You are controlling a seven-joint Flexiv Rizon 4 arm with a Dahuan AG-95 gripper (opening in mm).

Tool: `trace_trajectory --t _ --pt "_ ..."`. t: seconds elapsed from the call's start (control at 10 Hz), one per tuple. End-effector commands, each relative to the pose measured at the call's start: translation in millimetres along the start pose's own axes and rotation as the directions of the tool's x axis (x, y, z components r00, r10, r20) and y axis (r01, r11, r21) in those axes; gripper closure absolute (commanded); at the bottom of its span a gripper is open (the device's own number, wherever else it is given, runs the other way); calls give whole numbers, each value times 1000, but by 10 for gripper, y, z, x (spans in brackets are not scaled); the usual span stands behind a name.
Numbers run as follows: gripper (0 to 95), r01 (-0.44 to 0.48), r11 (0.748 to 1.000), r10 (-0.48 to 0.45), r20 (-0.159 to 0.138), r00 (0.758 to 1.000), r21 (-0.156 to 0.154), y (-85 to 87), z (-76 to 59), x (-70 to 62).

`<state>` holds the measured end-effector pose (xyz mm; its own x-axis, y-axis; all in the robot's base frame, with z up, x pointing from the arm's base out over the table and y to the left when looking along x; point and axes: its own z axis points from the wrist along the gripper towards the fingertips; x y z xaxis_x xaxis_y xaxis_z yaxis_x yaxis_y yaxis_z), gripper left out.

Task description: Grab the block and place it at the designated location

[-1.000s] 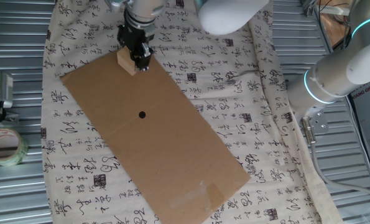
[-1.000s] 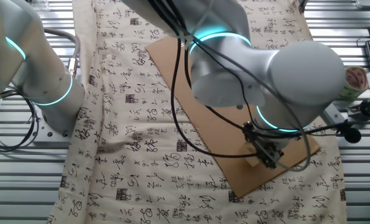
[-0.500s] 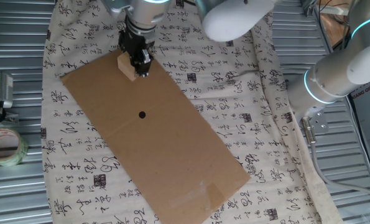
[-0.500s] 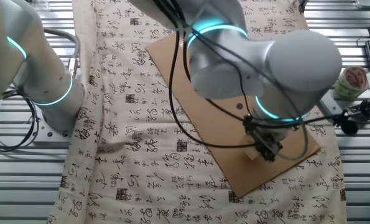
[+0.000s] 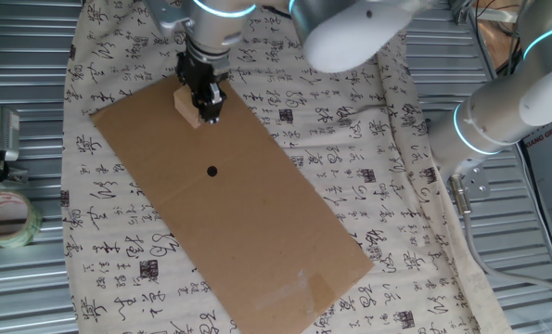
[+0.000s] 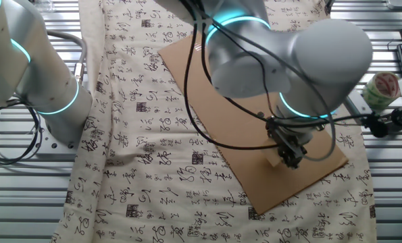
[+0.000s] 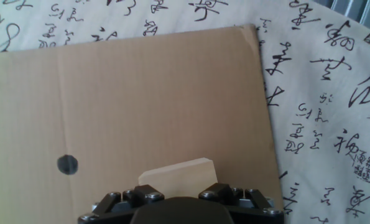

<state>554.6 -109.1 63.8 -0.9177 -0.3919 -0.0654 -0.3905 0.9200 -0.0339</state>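
Note:
The block [image 5: 185,101] is a light tan wooden cube near the far corner of the brown cardboard sheet [image 5: 257,223]. My gripper [image 5: 202,104] is shut on it. The other fixed view shows the block [image 6: 273,161] beside the black gripper [image 6: 286,156], low over the cardboard [image 6: 258,189]. The designated location, a small black dot [image 5: 211,171], lies on the sheet a short way from the block. In the hand view the block [image 7: 177,172] sits just ahead of the gripper housing. The dot [image 7: 67,164] lies to its left on the cardboard [image 7: 141,93].
A white cloth with black calligraphy [image 5: 350,139] lies under the cardboard on a ribbed metal table. A roll of clear tape [image 5: 6,219] sits at the left edge. The arm's base [image 5: 498,116] stands at the right. The big elbow [image 6: 282,61] overhangs the sheet.
The gripper, with the block in it, has shifted a little along the cardboard toward the dot. The elbow has swung slightly.

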Motion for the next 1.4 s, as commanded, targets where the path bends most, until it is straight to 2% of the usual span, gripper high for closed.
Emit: trace_trajectory --t 0.1,0.9,1.1,1.4 --pt "950 -19 1000 19 6 1000 8 74 17 -12" --pt "950 -55 998 55 17 998 24 367 69 -20" --pt "950 -57 998 56 13 998 39 434 78 -16" --pt "950 -58 998 57 18 998 37 534 90 -4"
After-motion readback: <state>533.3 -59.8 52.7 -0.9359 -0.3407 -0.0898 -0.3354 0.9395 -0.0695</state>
